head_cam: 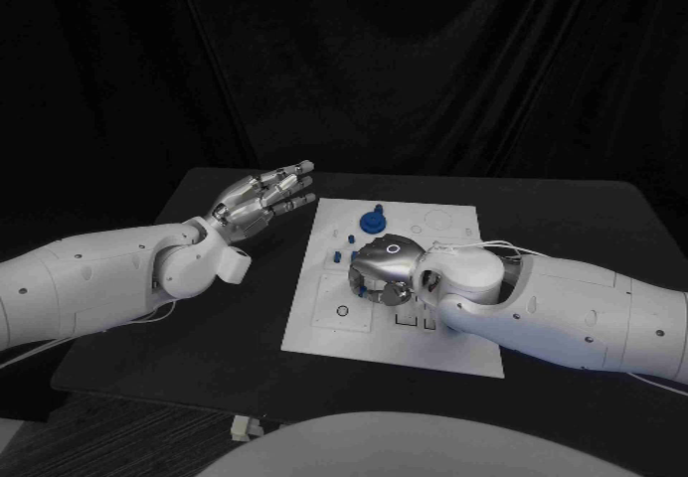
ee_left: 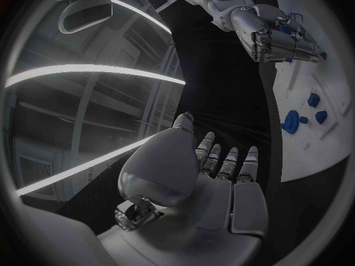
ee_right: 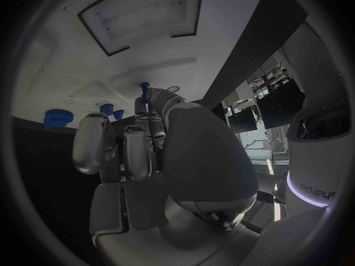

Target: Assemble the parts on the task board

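The white task board [head_cam: 333, 336] lies in the middle of the black table [head_cam: 215, 328]. A round blue part [head_cam: 373, 219] stands near its far edge, with small blue parts [head_cam: 351, 238] just in front of it. My right hand [head_cam: 385, 266] hangs over the board's middle with its fingers curled down. In the right wrist view a thin blue peg [ee_right: 144, 91] stands up between the thumb and a fingertip, pinched there. My left hand [head_cam: 266, 199] hovers beyond the board's far left corner with fingers straight and apart, holding nothing. The left wrist view shows the round part [ee_left: 290, 122] and my right hand [ee_left: 272, 36].
Outlined slots and holes mark the board's near half [head_cam: 344, 310]. A rectangular recess [ee_right: 141, 15] shows in the board in the right wrist view. My right forearm [head_cam: 559, 308] crosses the board's right edge. Bare table lies left of the board.
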